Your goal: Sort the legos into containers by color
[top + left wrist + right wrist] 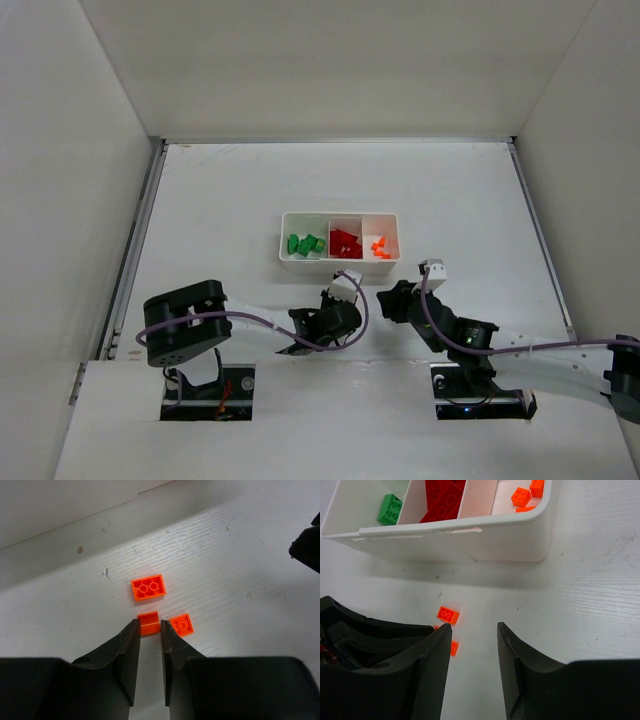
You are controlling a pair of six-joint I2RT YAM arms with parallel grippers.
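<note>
In the left wrist view my left gripper (pixel 149 626) is shut on a tiny orange lego (pixel 149 622) at its fingertips, low on the table. An upturned orange brick (pixel 148 587) lies just beyond it, and a small orange square piece (pixel 181 624) lies just right of the right finger. My right gripper (pixel 472 632) is open and empty near the tray's front, with the orange brick (pixel 448 614) ahead to its left. The white tray (pixel 340 214) holds green legos (pixel 303 244) left, red legos (pixel 345 242) in the middle and orange legos (pixel 379 246) right.
Both grippers sit close together just in front of the tray: left gripper (pixel 358 303), right gripper (pixel 388 300). The left gripper's black body (pixel 360 635) fills the right wrist view's lower left. White walls enclose the table on three sides.
</note>
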